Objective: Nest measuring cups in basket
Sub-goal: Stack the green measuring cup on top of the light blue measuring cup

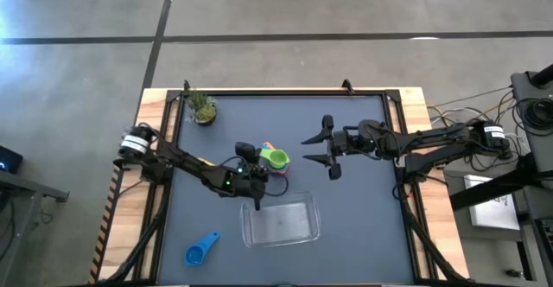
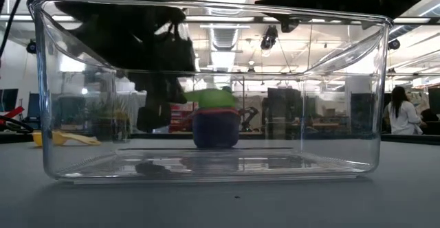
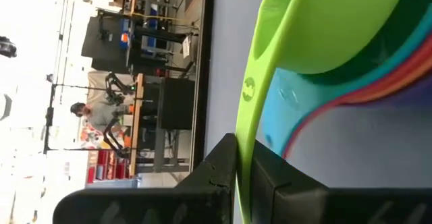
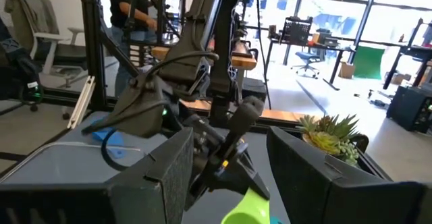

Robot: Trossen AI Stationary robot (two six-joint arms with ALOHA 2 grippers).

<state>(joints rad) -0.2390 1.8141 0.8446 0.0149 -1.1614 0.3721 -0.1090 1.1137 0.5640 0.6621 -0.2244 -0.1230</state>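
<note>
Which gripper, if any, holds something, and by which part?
The left gripper pinches the green cup by its flat handle. The right gripper is open, holding nothing.

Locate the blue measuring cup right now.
In the high view, the blue measuring cup lies alone near the table's front-left, left of the basket.

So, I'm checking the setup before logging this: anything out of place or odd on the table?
One thing: the blue cup lies alone near the table's front-left corner, apart from the stacked cups whose green handle the left gripper pinches. The basket holds nothing. No spill or damage visible.
</note>
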